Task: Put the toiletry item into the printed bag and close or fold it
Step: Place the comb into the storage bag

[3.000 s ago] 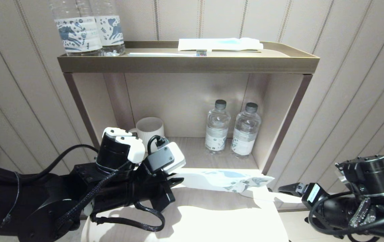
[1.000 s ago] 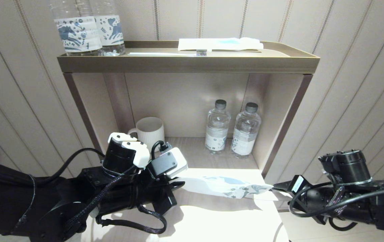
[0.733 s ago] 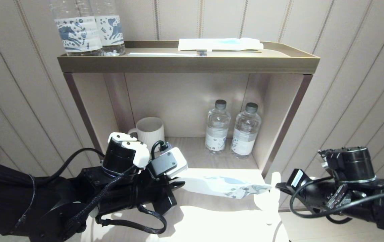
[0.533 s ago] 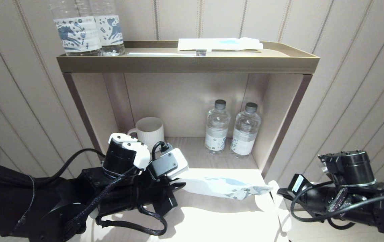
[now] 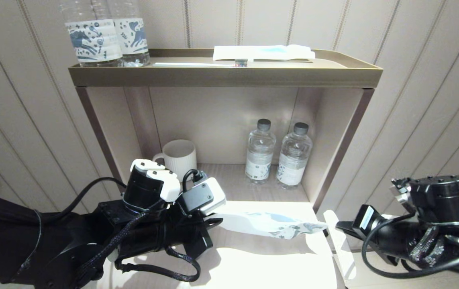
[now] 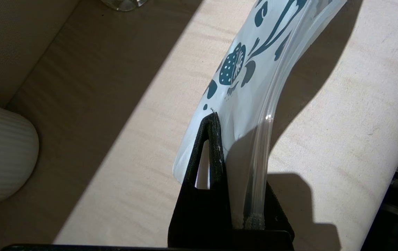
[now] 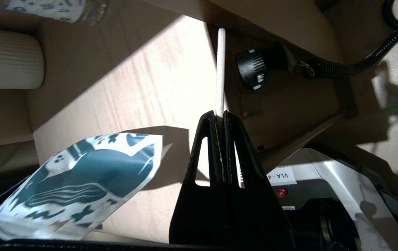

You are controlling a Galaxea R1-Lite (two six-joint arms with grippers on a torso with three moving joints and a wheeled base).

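The printed bag [image 5: 269, 224], white with blue leaf and wave print, hangs level above the pale wooden surface [image 5: 253, 261]. My left gripper [image 5: 213, 220] is shut on its plain end, and the printed end points right. In the left wrist view the bag [image 6: 251, 80] runs out from between the fingers of the left gripper [image 6: 237, 153]. My right gripper [image 5: 339, 228] is shut on a thin flat white toiletry item [image 5: 335, 241] at the surface's right edge, just right of the bag's free end. In the right wrist view that item [image 7: 220, 69] stands edge-on beyond the right gripper [image 7: 222, 113], apart from the bag [image 7: 77, 181].
A white ribbed mug [image 5: 179, 154] and two water bottles [image 5: 277, 154] stand in the open shelf behind. Its top tray [image 5: 225, 76] carries two bottles [image 5: 105, 36], a toothbrush [image 5: 201, 64] and a white packet with a blue stripe [image 5: 263, 52]. The shelf's right wall [image 5: 341, 148] is close to my right gripper.
My right gripper has closed from wide open on the white item, which still stands steeply at the edge. The left gripper and bag barely moved.
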